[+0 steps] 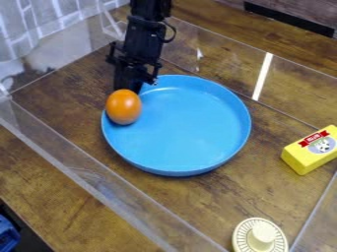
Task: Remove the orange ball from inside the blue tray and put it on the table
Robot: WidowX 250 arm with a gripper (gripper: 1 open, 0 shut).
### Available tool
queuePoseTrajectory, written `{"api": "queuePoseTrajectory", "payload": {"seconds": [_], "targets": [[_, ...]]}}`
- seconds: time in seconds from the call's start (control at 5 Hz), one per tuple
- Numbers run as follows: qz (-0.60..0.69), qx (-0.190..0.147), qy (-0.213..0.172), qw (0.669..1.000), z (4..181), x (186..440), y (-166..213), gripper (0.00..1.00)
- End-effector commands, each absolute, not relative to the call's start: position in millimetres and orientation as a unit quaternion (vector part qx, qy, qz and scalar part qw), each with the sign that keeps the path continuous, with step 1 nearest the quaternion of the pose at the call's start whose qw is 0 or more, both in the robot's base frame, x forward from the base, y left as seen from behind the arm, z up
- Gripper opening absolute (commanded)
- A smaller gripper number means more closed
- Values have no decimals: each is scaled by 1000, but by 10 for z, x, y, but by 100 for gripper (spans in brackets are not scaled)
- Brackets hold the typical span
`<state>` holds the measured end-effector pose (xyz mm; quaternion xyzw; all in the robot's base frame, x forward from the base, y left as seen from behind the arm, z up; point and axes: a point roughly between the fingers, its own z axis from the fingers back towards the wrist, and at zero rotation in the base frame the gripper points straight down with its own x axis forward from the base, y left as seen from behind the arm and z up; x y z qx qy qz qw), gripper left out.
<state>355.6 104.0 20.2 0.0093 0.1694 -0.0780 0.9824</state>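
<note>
The tool (133,74) looks narrow, its tips low by the blue tray's rim at about eleven o'clock — whether they pinch anything, I cannot tell. The orange ball (124,106) sits inside the blue tray (184,133), at ten o'clock — the tray rests on the surface (79,182).

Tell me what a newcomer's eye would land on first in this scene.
The big bright blue tray near the middle of the view would likely catch the eye first, with the shiny orange ball at its left edge. Next come the black robot arm reaching down from the top, its hand just behind the ball, and the yellow block at the right.
</note>
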Motion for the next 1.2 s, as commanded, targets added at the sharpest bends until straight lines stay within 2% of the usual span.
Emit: {"api": "queuePoseTrajectory", "payload": {"seconds": [0.0, 0.4, 1.0], "targets": [[-57, 19, 168, 984, 300, 3489, 1255, 0], [-60, 23, 169, 983, 376, 3474, 1305, 0], [-66, 16, 170, 983, 373, 3440, 1322, 0]]}}
